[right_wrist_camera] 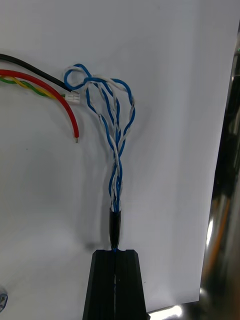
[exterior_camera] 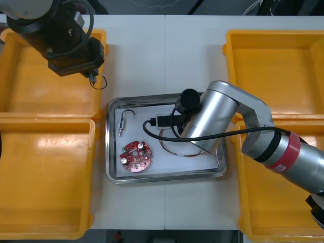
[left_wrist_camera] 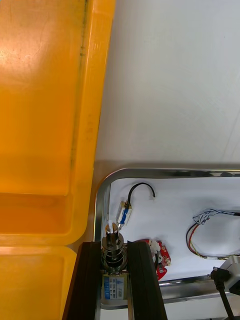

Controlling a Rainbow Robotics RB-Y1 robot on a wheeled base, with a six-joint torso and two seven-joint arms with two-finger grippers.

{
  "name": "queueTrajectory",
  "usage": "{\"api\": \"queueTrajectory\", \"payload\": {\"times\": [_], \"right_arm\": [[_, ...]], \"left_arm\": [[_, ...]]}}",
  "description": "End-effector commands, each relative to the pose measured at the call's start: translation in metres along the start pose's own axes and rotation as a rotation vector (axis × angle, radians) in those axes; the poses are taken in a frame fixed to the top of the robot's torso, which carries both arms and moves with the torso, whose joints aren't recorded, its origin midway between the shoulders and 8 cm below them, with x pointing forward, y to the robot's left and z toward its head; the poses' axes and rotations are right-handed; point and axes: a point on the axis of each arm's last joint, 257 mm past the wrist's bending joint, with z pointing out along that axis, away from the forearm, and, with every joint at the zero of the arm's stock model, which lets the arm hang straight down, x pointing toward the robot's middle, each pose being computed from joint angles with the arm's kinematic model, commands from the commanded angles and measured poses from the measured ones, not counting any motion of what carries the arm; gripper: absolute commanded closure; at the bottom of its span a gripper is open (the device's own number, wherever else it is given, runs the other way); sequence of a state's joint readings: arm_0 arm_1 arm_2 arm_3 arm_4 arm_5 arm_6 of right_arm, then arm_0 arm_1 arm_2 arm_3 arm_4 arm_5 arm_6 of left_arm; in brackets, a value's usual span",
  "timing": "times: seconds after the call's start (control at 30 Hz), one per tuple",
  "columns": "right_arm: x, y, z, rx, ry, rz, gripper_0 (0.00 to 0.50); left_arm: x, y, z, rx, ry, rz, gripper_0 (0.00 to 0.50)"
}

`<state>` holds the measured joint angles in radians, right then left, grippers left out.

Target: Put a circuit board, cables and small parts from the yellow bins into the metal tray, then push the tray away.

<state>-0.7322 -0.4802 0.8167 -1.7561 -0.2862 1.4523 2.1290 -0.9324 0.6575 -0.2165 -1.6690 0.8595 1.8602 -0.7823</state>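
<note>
Red and round, the circuit board [exterior_camera: 135, 156] lies flat in the near left of the metal tray [exterior_camera: 109, 152], its face studded with small pale components. White lining covers the tray floor inside a shiny rolled rim. The right gripper [right_wrist_camera: 116, 251], low over that lining, has its black fingers pressed together on the black-sleeved end of a twisted blue and white cable [right_wrist_camera: 116, 145]. The cable's loops rest beside a red and yellow cable [right_wrist_camera: 35, 86]. A short black cable [exterior_camera: 126, 115] lies in the tray's far left. The left gripper [left_wrist_camera: 114, 243] hangs beyond the tray's far left corner and pinches a small metal part [left_wrist_camera: 111, 234] between its fingers. Four glossy yellow bins [exterior_camera: 30, 101] flank the light table [exterior_camera: 152, 50].
</note>
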Motion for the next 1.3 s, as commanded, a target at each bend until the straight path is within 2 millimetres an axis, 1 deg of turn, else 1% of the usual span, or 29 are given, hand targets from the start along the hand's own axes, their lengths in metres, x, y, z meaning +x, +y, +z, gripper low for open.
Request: {"api": "queueTrajectory", "payload": {"times": [0.03,0.07,0.1,0.17,0.2,0.23,0.3,0.37,0.4,0.53,0.67,0.73,0.77,0.83,0.87,0.9,0.93,0.97,1.07,1.1,1.17,1.2,1.27,1.3], "right_arm": [[-0.015,0.002,-0.004,0.007,-0.029,-0.015,0.428],[-0.013,-0.001,-0.005,0.009,-0.025,-0.006,0.305],[-0.011,-0.002,-0.006,0.005,-0.019,0.002,0.195],[-0.007,-0.003,-0.007,-0.001,-0.007,0.007,0.118],[-0.005,-0.005,-0.009,-0.002,-0.001,0.012,0.095],[-0.004,-0.005,-0.009,-0.002,0.002,0.015,0.081],[-0.001,-0.008,-0.013,-0.002,0.007,0.024,0.035],[0.002,-0.010,-0.016,-0.004,0.013,0.030,0.009],[0.004,-0.011,-0.018,-0.007,0.020,0.034,0.000],[0.004,-0.014,-0.027,-0.025,0.021,0.046,0.000],[0.005,-0.018,-0.045,-0.068,0.009,0.077,0.000],[0.008,-0.020,-0.060,-0.097,0.005,0.100,0.000],[0.010,-0.020,-0.064,-0.103,0.007,0.107,0.000],[0.015,-0.019,-0.081,-0.132,0.007,0.129,0.000],[0.017,-0.018,-0.085,-0.135,0.012,0.132,0.000],[0.020,-0.017,-0.093,-0.142,0.016,0.140,0.000],[0.020,-0.023,-0.103,-0.128,-0.001,0.153,0.000],[0.018,-0.026,-0.106,-0.120,-0.016,0.165,0.000],[0.014,-0.045,-0.131,-0.068,-0.084,0.271,0.000],[0.014,-0.048,-0.135,-0.062,-0.096,0.292,0.000],[0.017,-0.057,-0.150,-0.040,-0.133,0.374,0.000],[0.018,-0.059,-0.154,-0.035,-0.140,0.397,0.000],[0.024,-0.069,-0.166,-0.014,-0.164,0.501,0.000],[0.026,-0.071,-0.169,-0.009,-0.169,0.527,0.000]], "left_arm": [[-0.015,-0.020,-0.025,0.036,-0.059,0.013,0.499],[-0.015,-0.020,-0.025,0.033,-0.059,0.013,0.499],[-0.015,-0.020,-0.026,0.034,-0.059,0.012,0.500],[-0.015,-0.020,-0.025,0.036,-0.059,0.014,0.500],[-0.015,-0.020,-0.026,0.037,-0.059,0.012,0.500],[-0.015,-0.020,-0.026,0.035,-0.060,0.011,0.500],[-0.015,-0.020,-0.026,0.037,-0.060,0.012,0.500],[-0.015,-0.021,-0.026,0.037,-0.058,0.014,0.500],[-0.015,-0.021,-0.026,0.039,-0.059,0.014,0.500],[-0.015,-0.021,-0.025,0.039,-0.058,0.014,0.500],[-0.012,-0.027,-0.026,0.051,-0.057,0.022,0.500],[-0.009,-0.032,-0.027,0.054,-0.058,0.032,0.500],[-0.008,-0.032,-0.026,0.052,-0.057,0.034,0.499],[-0.002,-0.037,-0.024,0.048,-0.054,0.053,0.499],[0.000,-0.038,-0.024,0.046,-0.052,0.057,0.499],[0.003,-0.039,-0.022,0.041,-0.051,0.066,0.500],[0.006,-0.042,-0.021,0.039,-0.049,0.075,0.499],[0.008,-0.044,-0.020,0.037,-0.046,0.080,0.500],[0.021,-0.052,-0.011,0.024,-0.031,0.102,0.499],[0.023,-0.054,-0.010,0.023,-0.031,0.110,0.499],[0.031,-0.063,-0.002,0.017,-0.028,0.102,0.500],[0.032,-0.065,0.000,0.018,-0.029,0.097,0.500],[0.038,-0.076,0.008,0.027,-0.034,0.092,0.500],[0.040,-0.078,0.010,0.027,-0.033,0.094,0.500]]}}
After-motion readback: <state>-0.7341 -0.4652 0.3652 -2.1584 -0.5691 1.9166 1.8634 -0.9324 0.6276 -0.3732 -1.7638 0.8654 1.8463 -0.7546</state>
